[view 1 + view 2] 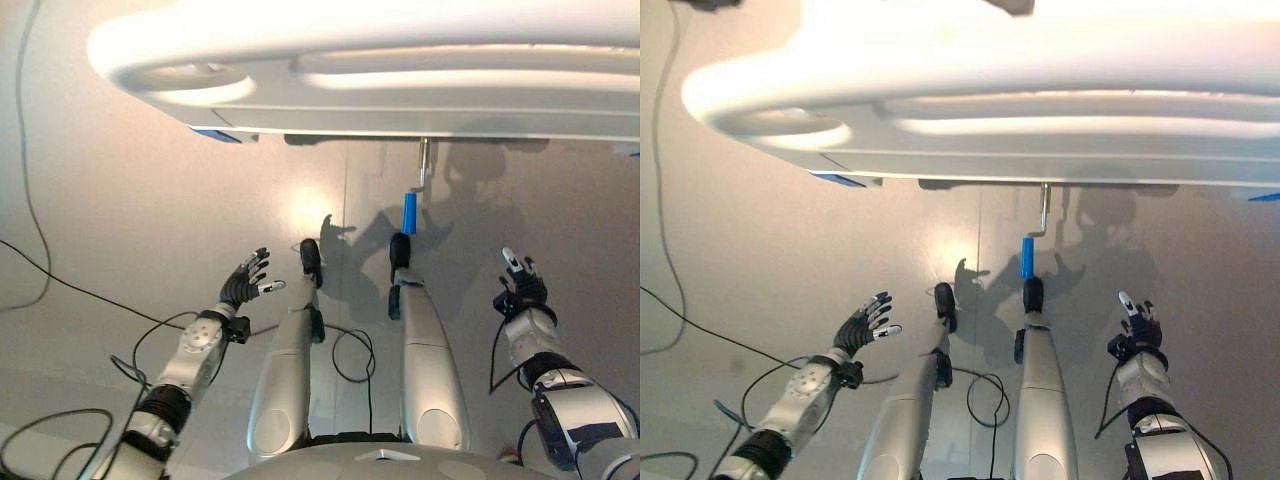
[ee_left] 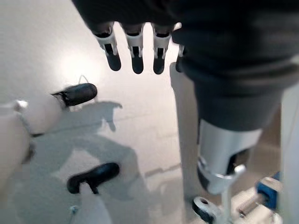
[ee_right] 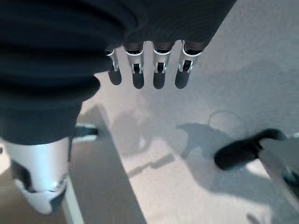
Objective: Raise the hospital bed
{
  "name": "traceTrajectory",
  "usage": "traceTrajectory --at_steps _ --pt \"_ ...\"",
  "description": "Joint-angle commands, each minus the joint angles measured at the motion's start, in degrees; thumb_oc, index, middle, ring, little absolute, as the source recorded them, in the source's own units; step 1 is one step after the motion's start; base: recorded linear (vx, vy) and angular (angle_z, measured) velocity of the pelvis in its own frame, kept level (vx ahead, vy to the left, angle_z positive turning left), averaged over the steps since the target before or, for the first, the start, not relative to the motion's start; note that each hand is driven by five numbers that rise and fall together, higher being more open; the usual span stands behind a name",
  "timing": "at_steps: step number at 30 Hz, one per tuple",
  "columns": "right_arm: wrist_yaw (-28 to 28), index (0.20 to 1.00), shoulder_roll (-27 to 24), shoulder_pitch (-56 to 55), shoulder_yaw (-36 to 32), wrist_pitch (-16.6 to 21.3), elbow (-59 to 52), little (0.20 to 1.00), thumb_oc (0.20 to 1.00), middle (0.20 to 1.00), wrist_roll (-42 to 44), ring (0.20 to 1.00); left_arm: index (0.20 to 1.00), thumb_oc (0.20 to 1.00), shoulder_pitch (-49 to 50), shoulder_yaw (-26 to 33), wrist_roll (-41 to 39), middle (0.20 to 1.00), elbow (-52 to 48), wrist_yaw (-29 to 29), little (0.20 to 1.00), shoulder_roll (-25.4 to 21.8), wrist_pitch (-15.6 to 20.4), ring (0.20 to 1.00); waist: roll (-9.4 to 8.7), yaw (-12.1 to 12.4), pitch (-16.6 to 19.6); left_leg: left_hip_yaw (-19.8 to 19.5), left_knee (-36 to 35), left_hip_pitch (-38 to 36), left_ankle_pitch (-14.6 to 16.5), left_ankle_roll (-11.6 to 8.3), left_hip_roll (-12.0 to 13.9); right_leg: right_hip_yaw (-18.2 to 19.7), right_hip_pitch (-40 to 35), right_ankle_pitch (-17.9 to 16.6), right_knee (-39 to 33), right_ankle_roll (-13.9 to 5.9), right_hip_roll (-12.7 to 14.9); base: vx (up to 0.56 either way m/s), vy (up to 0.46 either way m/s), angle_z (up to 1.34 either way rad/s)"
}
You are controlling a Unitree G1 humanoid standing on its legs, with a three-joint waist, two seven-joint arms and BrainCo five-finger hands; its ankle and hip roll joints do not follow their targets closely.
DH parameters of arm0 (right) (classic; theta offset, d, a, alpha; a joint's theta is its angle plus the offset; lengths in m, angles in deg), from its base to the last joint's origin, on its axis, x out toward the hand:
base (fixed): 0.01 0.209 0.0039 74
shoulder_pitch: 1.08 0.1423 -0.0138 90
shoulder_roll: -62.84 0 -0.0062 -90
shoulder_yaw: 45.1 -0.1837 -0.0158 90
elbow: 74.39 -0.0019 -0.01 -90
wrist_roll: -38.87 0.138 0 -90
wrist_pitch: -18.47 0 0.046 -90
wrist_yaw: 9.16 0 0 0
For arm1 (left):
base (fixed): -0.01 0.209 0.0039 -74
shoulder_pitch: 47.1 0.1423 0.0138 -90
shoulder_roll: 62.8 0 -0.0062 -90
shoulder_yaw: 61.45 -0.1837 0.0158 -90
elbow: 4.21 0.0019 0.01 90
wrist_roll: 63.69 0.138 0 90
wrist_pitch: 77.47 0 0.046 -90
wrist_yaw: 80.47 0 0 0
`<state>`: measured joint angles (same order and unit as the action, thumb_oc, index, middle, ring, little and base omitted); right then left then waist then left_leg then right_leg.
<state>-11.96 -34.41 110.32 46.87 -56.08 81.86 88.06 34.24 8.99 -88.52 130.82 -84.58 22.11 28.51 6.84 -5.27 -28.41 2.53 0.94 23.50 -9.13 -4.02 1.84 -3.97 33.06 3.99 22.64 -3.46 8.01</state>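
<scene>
Spanning the far side of the scene, well beyond both sets of fingertips, the hospital bed (image 1: 400, 90) presents a smooth, glossy white moulded end board with rounded corners and long oval recesses pressed into its face. Small blue caps sit at its lower corners. From the underside of the board a thin metal crank (image 1: 424, 160) hangs down, ending in a blue cylindrical handle (image 1: 409, 212) of plastic-looking finish; the handle lies ahead of the fingers, between the two hands and nearer the right one, touching neither.

The left hand (image 1: 245, 280) is raised over the floor with its silver, dark-tipped fingers (image 2: 135, 51) spread apart and straight, holding nothing; the thumb juts to the side. The right hand (image 1: 520, 285) is likewise lifted, its fingers (image 3: 159, 70) straight, side by side with small gaps, and empty. Both hands wear dark ribbed covers across the back and wrist, matt against the polished silver forearms.

Beneath the fingertips lies the floor (image 1: 130, 200), a pale grey, smooth and faintly shiny sheet surface with a thin straight seam running toward the bed and a bright light reflection just past the left fingers. Soft shadows of the hands and the crank fall on it ahead of the fingers, under the bed's edge.
</scene>
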Motion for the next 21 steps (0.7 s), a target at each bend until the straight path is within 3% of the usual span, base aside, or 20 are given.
traceTrajectory --at_steps 1,10,17,21 --pt "-0.05 1.000 -1.88 -2.19 -0.94 -0.27 -0.62 1.000 1.000 1.000 -2.71 1.000 1.000 1.000 -1.41 2.32 6.17 1.000 5.48 2.08 1.000 0.12 0.76 1.000 -0.47 -0.80 -1.11 -0.77 5.47 -4.94 5.61 -1.52 0.11 -2.67 -10.00 -4.89 -9.54 -5.11 -1.44 0.05 -0.008 0.09" --pt "1.60 1.000 1.30 -9.31 4.17 -3.68 -0.15 1.000 1.000 1.000 -15.36 1.000 1.000 1.000 2.70 4.42 12.33 1.000 13.22 2.53 1.000 2.22 -0.25 1.000 -2.96 0.37 8.47 -1.42 2.28 -14.39 6.58 -1.32 0.76 -3.60 -21.22 -5.25 -15.21 -5.43 -1.44 0.08 0.004 0.03" --pt "1.28 1.000 4.22 -14.05 8.58 -6.31 1.93 1.000 1.000 1.000 -29.82 1.000 1.000 1.000 4.46 5.96 17.67 1.000 17.72 3.70 1.000 3.34 -1.29 1.000 -5.30 1.25 17.49 -1.36 -2.02 -22.13 7.04 -1.09 0.94 -4.38 -29.52 -6.61 -20.97 -6.03 -1.30 0.10 0.029 0.07" --pt "1.92 1.000 5.76 -17.53 10.02 -7.14 2.35 1.000 1.000 1.000 -34.32 1.000 1.000 1.000 5.30 7.52 19.05 1.000 19.21 4.32 1.000 3.95 -1.65 1.000 -6.66 1.49 20.69 -0.97 -3.87 -25.74 7.46 -0.76 0.98 -4.52 -33.11 -6.68 -22.61 -6.14 -1.35 0.07 0.038 0.01"
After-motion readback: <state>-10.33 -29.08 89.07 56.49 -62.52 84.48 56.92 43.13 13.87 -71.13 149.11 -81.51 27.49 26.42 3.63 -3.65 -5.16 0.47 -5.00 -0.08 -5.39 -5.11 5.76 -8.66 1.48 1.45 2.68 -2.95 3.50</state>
